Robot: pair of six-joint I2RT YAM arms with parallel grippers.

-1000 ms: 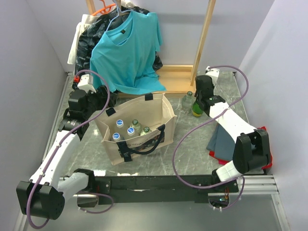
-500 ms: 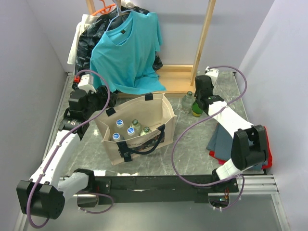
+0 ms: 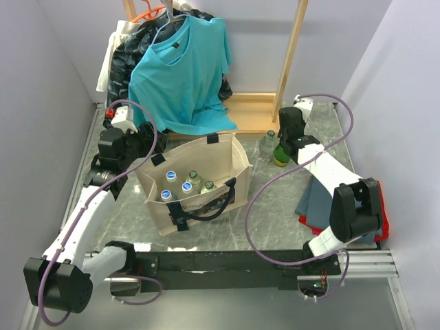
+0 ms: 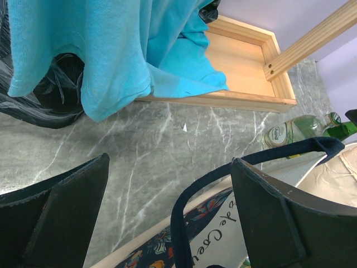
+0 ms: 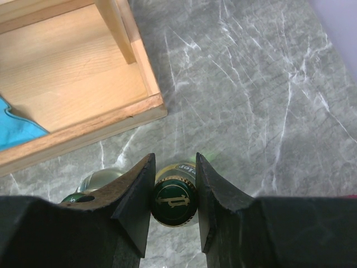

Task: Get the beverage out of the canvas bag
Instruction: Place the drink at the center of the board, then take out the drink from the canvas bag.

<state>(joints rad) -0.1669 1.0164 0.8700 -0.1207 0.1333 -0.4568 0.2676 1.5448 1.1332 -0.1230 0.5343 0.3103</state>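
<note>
The beige canvas bag (image 3: pixel 206 207) stands open mid-table with several capped bottles (image 3: pixel 187 185) inside. My right gripper (image 5: pixel 174 190) is shut on the green cap of a green beverage bottle (image 5: pixel 174 201), which stands upright on the table outside the bag (image 3: pixel 280 158). My left gripper (image 4: pixel 170 167) is open at the bag's back left corner. The bag's black strap handle (image 4: pixel 184 212) arcs through the gap between its fingers, untouched, with the printed side (image 4: pixel 234 237) below.
A clear glass bottle (image 3: pixel 267 143) stands just left of the green one. A wooden rack base (image 5: pixel 72 78) lies behind them, with a teal T-shirt (image 3: pixel 180 69) and a black plastic bag (image 3: pixel 134 55) hanging over it. Folded grey and red cloths (image 3: pixel 317 203) lie at the right.
The right arm's elbow has shifted a little toward the left. Its gripper stays closed on the green bottle's cap. The left arm has not moved.
</note>
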